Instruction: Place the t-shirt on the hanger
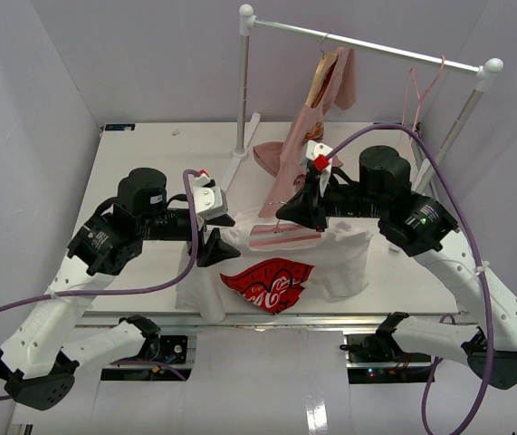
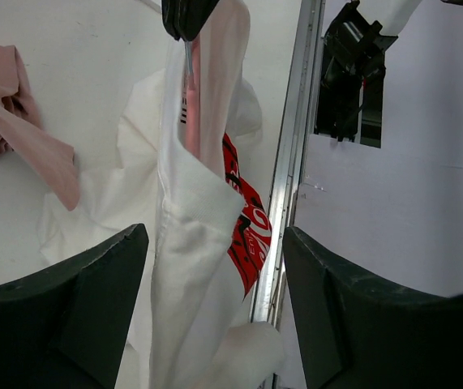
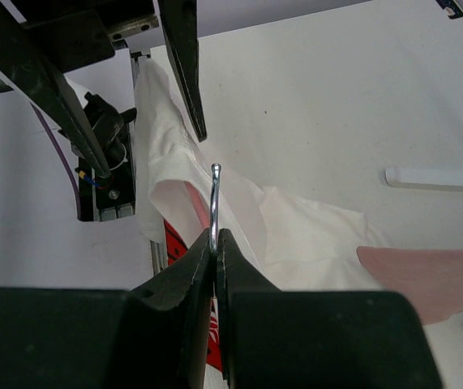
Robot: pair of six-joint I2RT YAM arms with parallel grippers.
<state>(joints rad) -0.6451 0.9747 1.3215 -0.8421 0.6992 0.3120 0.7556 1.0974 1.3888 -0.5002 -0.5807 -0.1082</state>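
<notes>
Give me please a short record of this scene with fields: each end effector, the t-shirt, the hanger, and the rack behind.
left end effector: open, fingers wide apart, t-shirt cloth hanging between them
right end effector: shut on the hanger by its metal hook
t-shirt: white with red print, upper part lifted, the rest bunched on the table near its front edge
hanger: light pink, reaches down inside the t-shirt; how far is hidden
rack: holds a dusty-pink garment

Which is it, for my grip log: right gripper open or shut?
Shut: in the right wrist view the right gripper pinches the hanger by its metal hook.
</notes>
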